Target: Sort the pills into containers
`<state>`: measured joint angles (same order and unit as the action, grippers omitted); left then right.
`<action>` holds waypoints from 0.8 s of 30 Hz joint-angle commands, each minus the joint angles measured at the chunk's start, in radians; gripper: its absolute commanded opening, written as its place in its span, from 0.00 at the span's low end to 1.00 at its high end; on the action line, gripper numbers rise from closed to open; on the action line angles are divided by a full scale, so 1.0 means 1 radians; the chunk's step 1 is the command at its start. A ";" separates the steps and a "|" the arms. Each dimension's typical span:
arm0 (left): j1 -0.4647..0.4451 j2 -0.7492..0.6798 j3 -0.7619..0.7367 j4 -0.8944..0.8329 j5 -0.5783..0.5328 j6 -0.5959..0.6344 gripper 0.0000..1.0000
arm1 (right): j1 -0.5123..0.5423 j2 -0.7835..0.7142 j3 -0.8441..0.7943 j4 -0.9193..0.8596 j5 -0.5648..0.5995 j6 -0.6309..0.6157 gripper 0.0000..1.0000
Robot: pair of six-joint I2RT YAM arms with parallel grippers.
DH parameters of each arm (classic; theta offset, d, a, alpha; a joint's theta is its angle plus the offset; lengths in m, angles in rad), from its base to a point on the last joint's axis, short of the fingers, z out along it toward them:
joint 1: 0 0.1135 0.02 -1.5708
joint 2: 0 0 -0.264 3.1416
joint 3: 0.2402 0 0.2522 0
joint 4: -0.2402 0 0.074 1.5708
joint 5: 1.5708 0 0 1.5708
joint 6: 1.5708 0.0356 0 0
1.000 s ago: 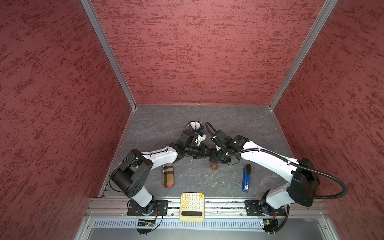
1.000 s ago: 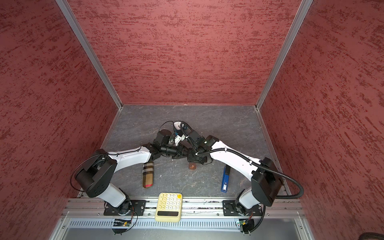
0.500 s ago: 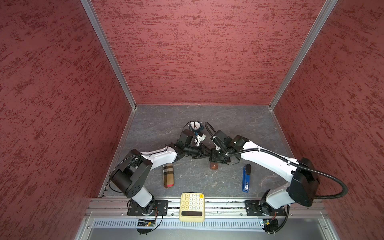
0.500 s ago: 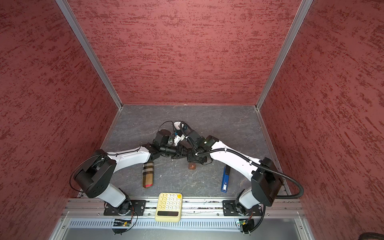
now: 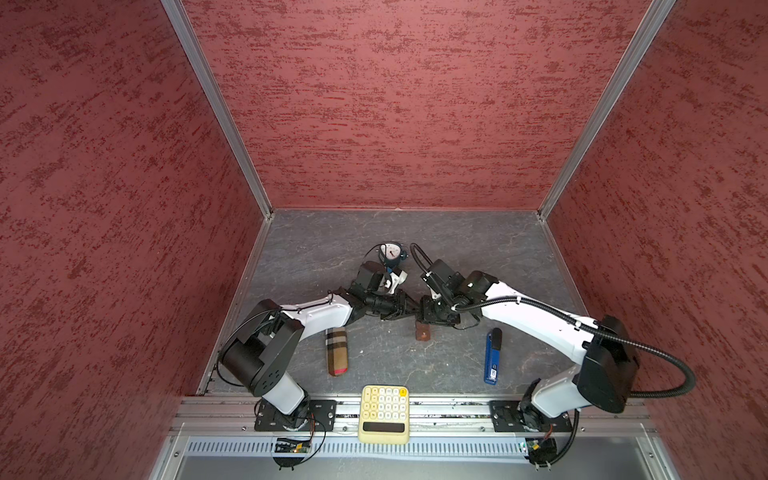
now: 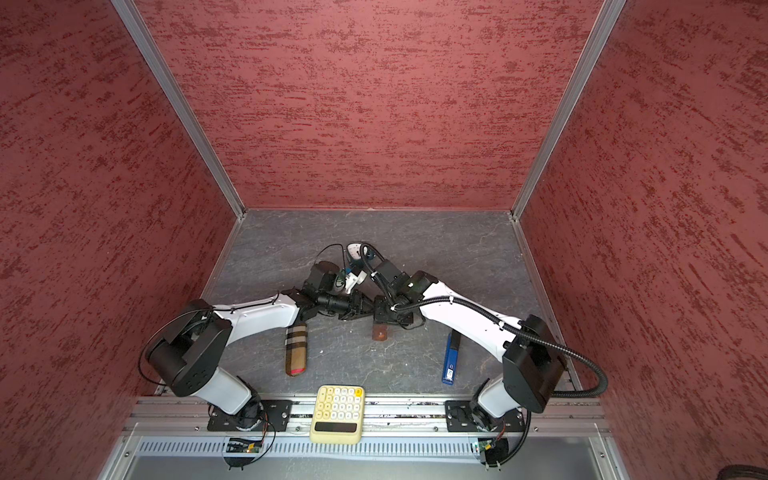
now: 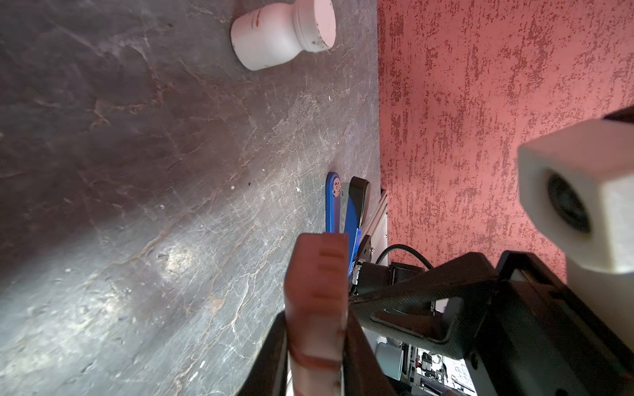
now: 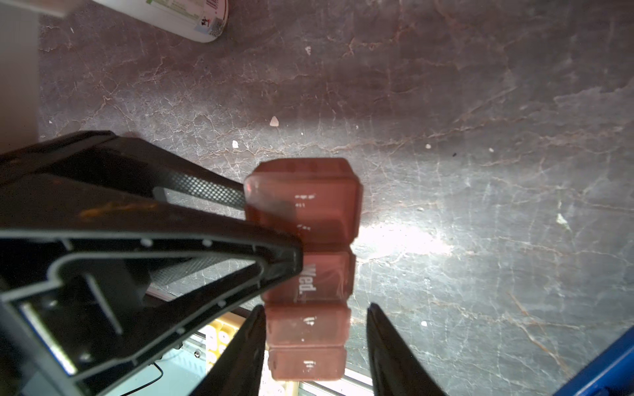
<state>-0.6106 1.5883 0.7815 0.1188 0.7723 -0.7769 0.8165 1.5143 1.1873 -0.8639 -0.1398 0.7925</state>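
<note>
- Gripping the dark brown narrow plastic pill-box strip [image 7: 317,298], the left gripper [image 7: 315,346] is clenched on it. The left wrist view shows the strip pinched between both black fingers.
- The right gripper [image 8: 315,308] straddles the same strip but is released. One finger lies against the strip's side; the other stands clear of it, with table visible in the gap.
- In the right wrist view, a finger of the left gripper reaches in from the side. Its tip rests on the strip beside the cell marked "Wed."
- In both top views the two grippers meet tip to tip near the middle of the grey stone-patterned table [image 5: 457,249].
- One end of the strip [image 5: 424,332] projects from under the gripper tips toward the front rail. Whether it touches the table cannot be told.
- The tiny white flecks [image 8: 273,121] lie loose on the table — several are scattered around the strip, each apart from it.
- A white plastic bottle with a printed label [image 8: 178,17] shows at the edge of the right wrist view.
- A squat all-white bottle [image 7: 271,37] sits on the table, well apart from the strip.
- A blue stapler [image 5: 492,355] lies on the right-arm side of the strip, and a tan checked case [image 5: 337,351] on the left-arm side.
- A pale yellow calculator [image 5: 384,413] rests on the front rail — a round white-faced dial gauge [image 5: 390,252] sits behind the grippers.
</note>
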 commanded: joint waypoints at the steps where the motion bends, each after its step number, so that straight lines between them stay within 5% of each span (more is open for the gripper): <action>1: 0.009 -0.027 -0.010 -0.004 -0.011 0.023 0.00 | -0.001 -0.025 0.008 -0.020 0.034 0.004 0.47; 13: 0.010 -0.025 -0.008 -0.003 -0.019 0.021 0.00 | 0.017 0.064 0.065 0.002 -0.018 -0.012 0.60; 24: 0.026 -0.034 -0.027 -0.002 -0.015 0.024 0.00 | 0.023 0.088 0.083 -0.016 0.004 -0.012 0.42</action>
<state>-0.5949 1.5795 0.7673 0.1196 0.7540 -0.7700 0.8345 1.6131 1.2362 -0.8650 -0.1539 0.7807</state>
